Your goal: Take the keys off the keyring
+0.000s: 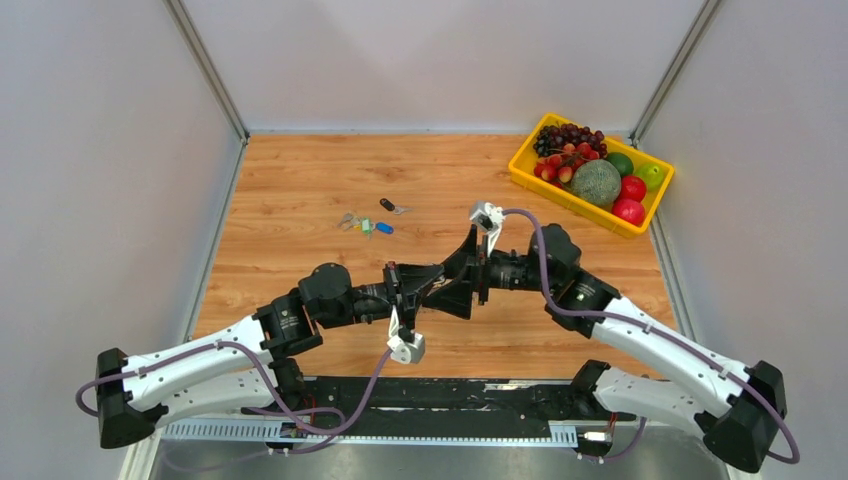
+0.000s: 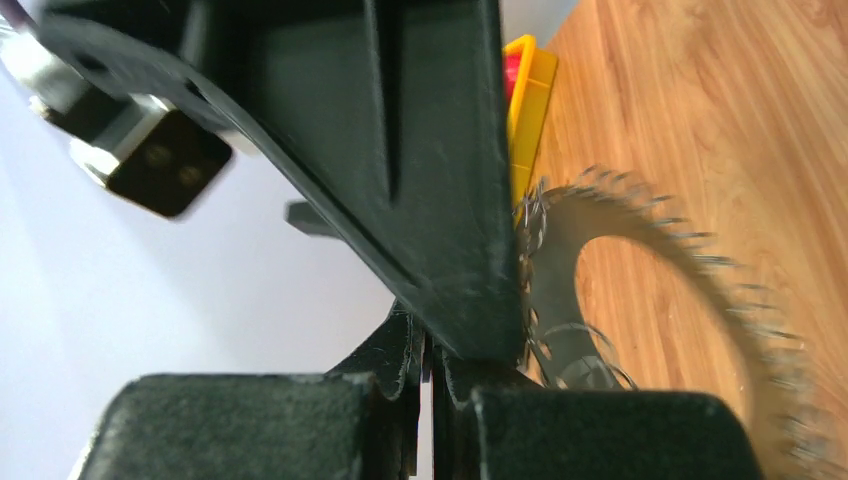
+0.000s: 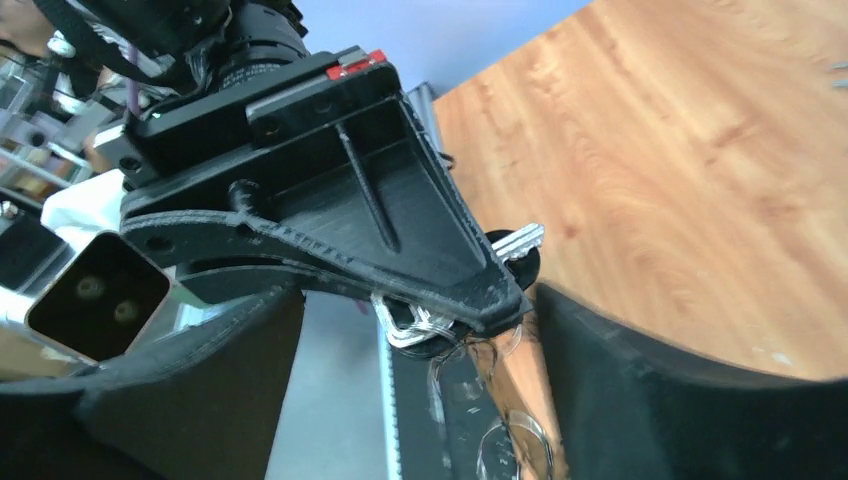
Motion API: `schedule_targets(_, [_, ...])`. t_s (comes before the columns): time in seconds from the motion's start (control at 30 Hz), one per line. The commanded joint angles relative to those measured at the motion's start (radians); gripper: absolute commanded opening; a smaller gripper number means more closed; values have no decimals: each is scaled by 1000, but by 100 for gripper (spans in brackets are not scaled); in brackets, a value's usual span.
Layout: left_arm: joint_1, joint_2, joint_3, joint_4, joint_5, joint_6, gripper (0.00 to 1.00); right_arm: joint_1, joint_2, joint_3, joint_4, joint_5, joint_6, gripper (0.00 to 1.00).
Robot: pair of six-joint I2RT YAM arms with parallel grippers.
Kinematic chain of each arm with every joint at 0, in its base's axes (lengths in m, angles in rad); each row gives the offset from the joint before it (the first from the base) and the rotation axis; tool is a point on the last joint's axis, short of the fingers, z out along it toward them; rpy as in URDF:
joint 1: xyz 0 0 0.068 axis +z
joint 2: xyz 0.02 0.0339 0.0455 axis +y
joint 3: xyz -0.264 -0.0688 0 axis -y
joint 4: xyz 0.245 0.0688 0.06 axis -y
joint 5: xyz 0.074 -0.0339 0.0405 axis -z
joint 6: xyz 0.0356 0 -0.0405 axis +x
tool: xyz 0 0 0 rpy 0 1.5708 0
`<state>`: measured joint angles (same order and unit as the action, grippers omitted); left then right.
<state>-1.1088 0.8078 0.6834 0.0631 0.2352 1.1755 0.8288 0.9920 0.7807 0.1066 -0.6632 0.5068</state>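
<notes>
As I am working over the middle of the tabletop [image 1: 300,180], my left gripper [image 2: 432,365] is clamping the keyring [image 2: 610,215]
A black-headed key [image 3: 517,243] is sticking out beside its closed tips; my right gripper [image 3: 420,305] is standing spread wide around them, grasping nothing, while loose keys [image 1: 362,224] are lying toward the far edge

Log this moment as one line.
left gripper: shut on keyring | right gripper: open, straddling left tip | key: sticking out at left tip | loose keys: on table
</notes>
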Motion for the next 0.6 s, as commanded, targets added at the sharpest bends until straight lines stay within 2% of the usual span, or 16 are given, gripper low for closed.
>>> schedule_targets(0.0, [-17,6,31,98,-26,-27,0,2,-157,-32,-13,157,-172,93])
schedule_targets(0.17, [-16,0,34,99,-26,-37,0,1,-339,-151,-15,173,-356,98])
schedule_targets(0.3, [-16,-6,37,96,-7,-40,0,2,-395,-195,-15,205,-419,97])
schedule_targets(0.37, [-16,-7,37,96,-11,-41,0,3,-417,-204,-15,243,-427,94])
schedule_targets(0.47, [-16,-8,36,93,-11,-38,0,2,-433,-211,-7,219,-442,76])
schedule_targets(0.5, [-16,-8,37,92,-9,-37,0,2,-432,-210,-8,214,-442,65])
schedule_targets(0.53, [-16,-8,36,92,-9,-36,0,1,-428,-210,-8,195,-446,48])
schedule_targets(0.57, [-16,-8,36,92,-7,-36,0,2,-423,-210,-9,186,-450,36])
